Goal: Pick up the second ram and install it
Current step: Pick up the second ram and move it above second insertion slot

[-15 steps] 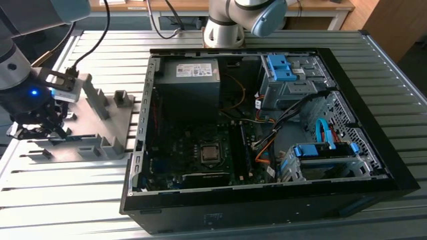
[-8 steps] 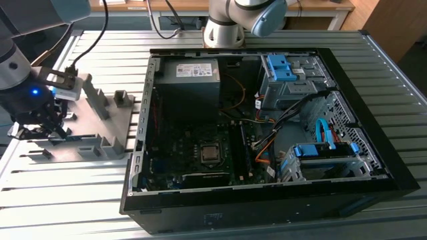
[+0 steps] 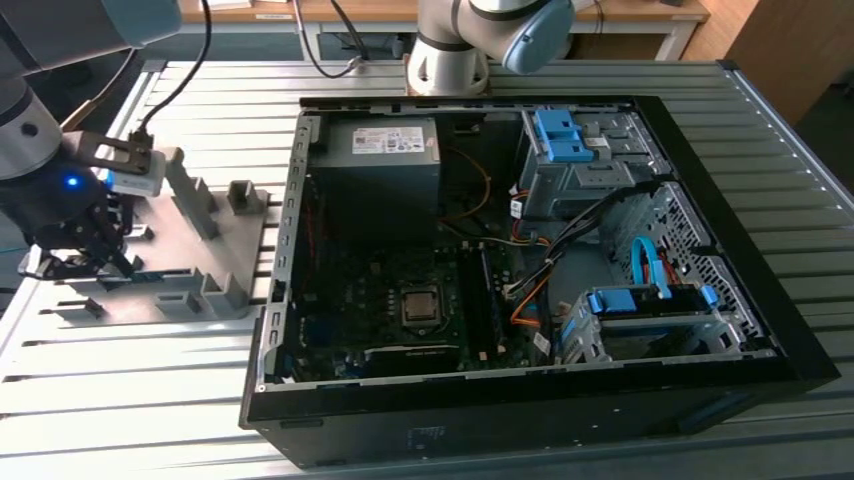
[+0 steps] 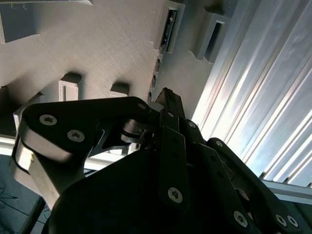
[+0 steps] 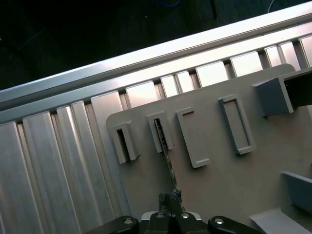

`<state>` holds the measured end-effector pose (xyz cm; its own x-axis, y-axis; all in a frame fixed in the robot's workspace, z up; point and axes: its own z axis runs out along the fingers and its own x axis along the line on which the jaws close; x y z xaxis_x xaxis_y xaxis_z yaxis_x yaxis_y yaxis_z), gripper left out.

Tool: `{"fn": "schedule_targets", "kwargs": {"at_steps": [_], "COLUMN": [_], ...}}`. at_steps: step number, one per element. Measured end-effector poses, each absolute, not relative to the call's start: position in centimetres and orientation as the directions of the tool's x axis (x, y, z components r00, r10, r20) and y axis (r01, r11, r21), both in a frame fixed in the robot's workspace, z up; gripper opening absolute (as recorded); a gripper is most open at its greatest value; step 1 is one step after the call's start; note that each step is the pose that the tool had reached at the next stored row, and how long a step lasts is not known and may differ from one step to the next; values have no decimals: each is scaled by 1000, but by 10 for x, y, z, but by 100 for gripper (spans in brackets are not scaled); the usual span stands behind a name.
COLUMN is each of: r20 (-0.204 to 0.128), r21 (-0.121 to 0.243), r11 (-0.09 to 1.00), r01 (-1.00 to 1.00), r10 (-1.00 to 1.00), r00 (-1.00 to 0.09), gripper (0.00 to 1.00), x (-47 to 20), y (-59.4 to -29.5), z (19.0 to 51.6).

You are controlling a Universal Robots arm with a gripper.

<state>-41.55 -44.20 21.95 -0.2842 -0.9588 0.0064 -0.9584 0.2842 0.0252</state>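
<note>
1. The arm is over at the exterior view's left, wrist bent so the black gripper (image 3: 80, 255) points down onto the pale grey plastic fixture with upright posts (image 3: 247, 245) on the ribbed metal table (image 3: 134, 400).
2. Its fingers are pinched nearly together on the long, thin dark memory stick (image 5: 167, 163) (edge-on in both wrist views).
3. The stick stands on edge in one of the fixture's narrow slots.
4. The open black computer case (image 3: 534, 400) sits just beside the fixture, on the exterior view's right.
</note>
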Motion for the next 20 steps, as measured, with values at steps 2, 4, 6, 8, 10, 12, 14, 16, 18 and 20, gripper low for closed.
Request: {"fn": "schedule_targets", "kwargs": {"at_steps": [2, 4, 6, 8, 10, 12, 14, 16, 18, 20], "r20": [6, 6, 6, 6, 6, 6, 6, 6, 6, 6], "r21": [25, 25, 25, 25, 25, 25, 25, 25, 25, 25], "r11": [268, 253, 238, 221, 206, 190, 174, 159, 144, 128], "r01": [-963, -967, -971, -975, -978, -981, -984, -987, -989, -991], "r10": [-963, -967, -971, -975, -979, -982, -985, -987, -990, -992], "r00": [-268, -253, -238, -221, -206, -190, -174, -159, -144, -128], "gripper": [10, 10, 10, 10, 10, 10, 10, 10, 10, 10], "x": [-415, -415, -415, -415, -415, -415, -415, -415, -415, -415], "y": [-442, -442, -442, -442, -442, -442, -442, -442, -442, -442], "z": [219, 219, 219, 219, 219, 219, 219, 219, 219, 219]}}
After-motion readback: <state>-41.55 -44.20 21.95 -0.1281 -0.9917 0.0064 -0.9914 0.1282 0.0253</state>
